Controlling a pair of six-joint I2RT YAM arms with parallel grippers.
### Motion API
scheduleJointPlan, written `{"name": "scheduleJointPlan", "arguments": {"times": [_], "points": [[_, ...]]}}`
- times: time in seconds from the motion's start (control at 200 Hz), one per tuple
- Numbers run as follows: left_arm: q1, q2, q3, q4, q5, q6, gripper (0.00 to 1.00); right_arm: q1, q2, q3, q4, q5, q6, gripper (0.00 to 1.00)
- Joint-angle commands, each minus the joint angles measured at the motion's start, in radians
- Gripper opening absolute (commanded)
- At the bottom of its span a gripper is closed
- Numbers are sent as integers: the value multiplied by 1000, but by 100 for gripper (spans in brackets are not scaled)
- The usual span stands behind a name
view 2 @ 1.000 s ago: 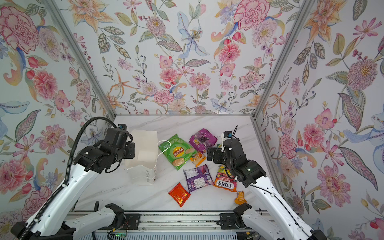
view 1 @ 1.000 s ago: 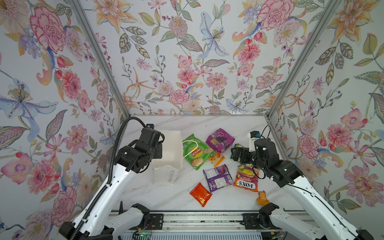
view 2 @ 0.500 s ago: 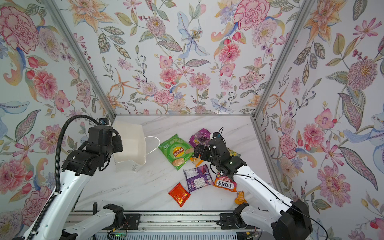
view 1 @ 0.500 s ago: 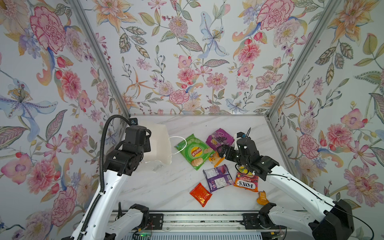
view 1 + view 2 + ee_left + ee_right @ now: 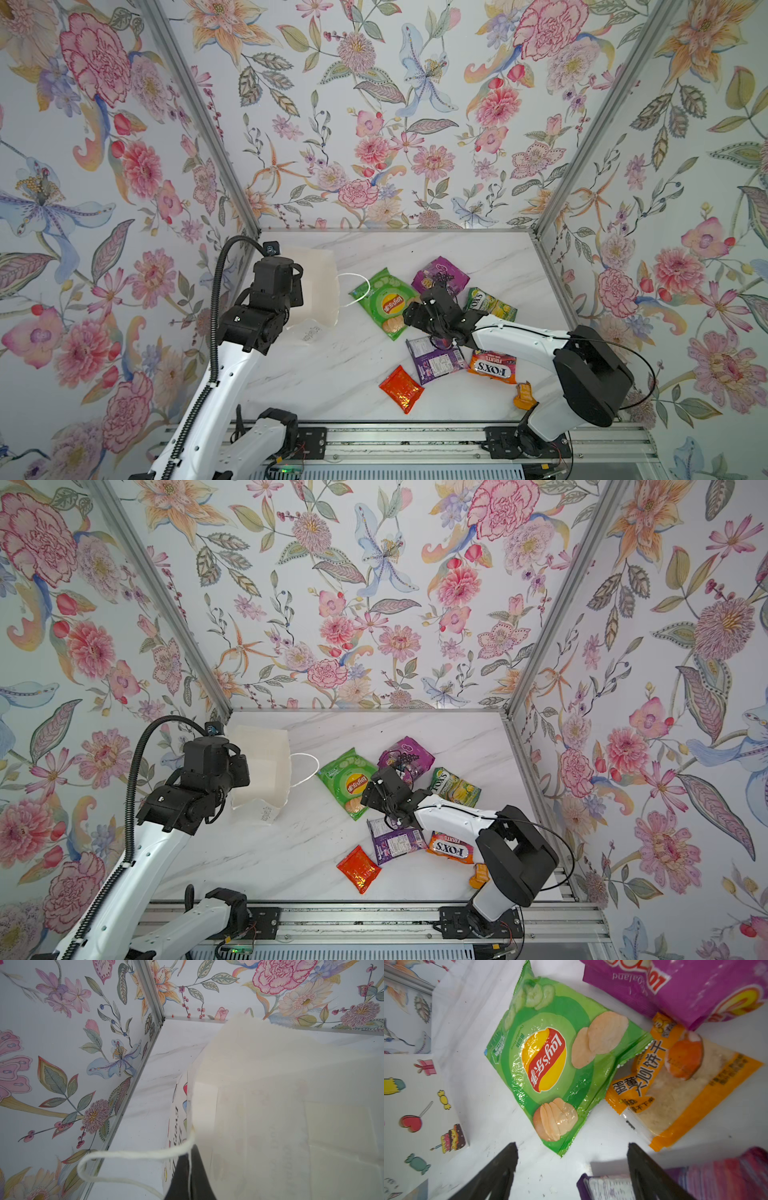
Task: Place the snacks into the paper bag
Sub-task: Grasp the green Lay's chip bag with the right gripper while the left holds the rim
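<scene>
The left hand point(image 5: 190, 1167), elbow raised, clamps a wall of the paper bag point(image 5: 316, 286); the right hand point(image 5: 572, 1159), arm stretched low over the counter point(image 5: 332, 374), hangs spread apart beside the chips bag point(image 5: 550, 1059).

This looks like a robot lab booth: flowered wall panels point(image 5: 374, 124) in an aluminium frame point(image 5: 227, 166) close in a marble tabletop point(image 5: 332, 374), and a left arm point(image 5: 232, 368) and a right arm point(image 5: 523, 338), both white, stand on a metal rail point(image 5: 395, 442).
</scene>
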Motion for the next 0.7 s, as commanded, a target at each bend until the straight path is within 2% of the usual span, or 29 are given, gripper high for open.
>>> {"name": "scheduleJointPlan", "arguments": {"times": [0.0, 0.255, 0.696], "points": [[14, -31, -24, 46, 40, 16, 0, 13, 54, 53, 30, 51, 62, 81], [18, -37, -106, 148, 119, 12, 0, 11, 165, 119, 27, 80, 87, 75], [25, -68, -127, 177, 135, 17, 0, 5, 282, 189, 1, 84, 117, 69]]}}
